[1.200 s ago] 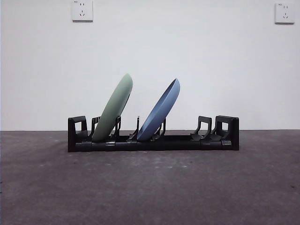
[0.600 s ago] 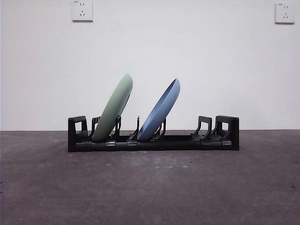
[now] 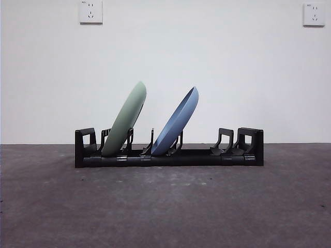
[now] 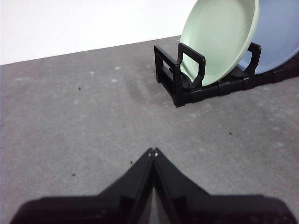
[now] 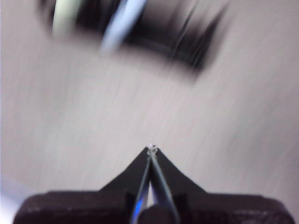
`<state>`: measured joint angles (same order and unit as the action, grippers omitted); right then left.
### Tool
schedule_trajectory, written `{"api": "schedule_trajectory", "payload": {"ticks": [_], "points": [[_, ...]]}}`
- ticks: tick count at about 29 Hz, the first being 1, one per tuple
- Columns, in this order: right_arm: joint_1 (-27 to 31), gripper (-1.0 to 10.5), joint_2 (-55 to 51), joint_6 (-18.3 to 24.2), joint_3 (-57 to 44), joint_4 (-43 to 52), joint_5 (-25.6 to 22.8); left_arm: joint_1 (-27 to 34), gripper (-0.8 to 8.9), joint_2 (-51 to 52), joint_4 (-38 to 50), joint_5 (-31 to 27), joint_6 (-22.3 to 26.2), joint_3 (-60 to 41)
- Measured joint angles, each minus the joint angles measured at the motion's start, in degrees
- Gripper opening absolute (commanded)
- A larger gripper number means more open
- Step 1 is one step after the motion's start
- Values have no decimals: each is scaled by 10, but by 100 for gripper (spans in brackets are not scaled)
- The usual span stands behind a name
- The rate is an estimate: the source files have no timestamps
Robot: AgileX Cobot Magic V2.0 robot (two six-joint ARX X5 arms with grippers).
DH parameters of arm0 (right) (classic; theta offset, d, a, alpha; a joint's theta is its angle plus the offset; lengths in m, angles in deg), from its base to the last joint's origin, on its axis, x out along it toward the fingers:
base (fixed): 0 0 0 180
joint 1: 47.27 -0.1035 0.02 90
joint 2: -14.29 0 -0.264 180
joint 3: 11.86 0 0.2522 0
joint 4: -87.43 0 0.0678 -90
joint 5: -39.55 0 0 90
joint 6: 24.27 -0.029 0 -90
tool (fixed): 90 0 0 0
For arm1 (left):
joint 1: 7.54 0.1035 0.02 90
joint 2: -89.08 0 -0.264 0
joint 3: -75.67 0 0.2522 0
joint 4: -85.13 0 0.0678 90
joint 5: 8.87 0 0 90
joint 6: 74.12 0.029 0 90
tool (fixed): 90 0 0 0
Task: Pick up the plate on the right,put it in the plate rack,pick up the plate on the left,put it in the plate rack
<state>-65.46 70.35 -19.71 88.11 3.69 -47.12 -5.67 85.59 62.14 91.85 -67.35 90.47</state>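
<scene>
your left tool (image 4: 153, 151) hung nearest, jaws pressed together on nothing, over bare grey surface (image 4: 84, 121). your right tool (image 5: 152, 148) was likewise closed and empty; its view was smeared, the things beyond only streaks. farther off, the plate rack (image 3: 201, 156) stood on the surface, the green plate (image 3: 125, 118) and blue plate (image 3: 178, 120) leaning in its slots, well apart. the blue plate was cut off in the left wrist view.
</scene>
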Motion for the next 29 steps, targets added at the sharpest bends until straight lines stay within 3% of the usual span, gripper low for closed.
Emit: {"api": "schedule_trajectory", "payload": {"ticks": [3,4,9,17,22,29], "points": [[73,2,-98,-10,-7,142,77,0,-3,-3,0,0,0,0],[102,2,-134,-13,-19,183,83,0,-3,-4,0,0,0,0],[200,2,-317,-7,-178,309,33,0,-3,-6,0,0,0,0],[205,2,-487,-58,-495,440,31,0,-3,-6,0,0,0,0],[205,2,-530,-86,-675,540,31,0,-3,-6,0,0,0,0],[205,2,-553,-97,-811,586,14,0,-3,-6,0,0,0,0]]}}
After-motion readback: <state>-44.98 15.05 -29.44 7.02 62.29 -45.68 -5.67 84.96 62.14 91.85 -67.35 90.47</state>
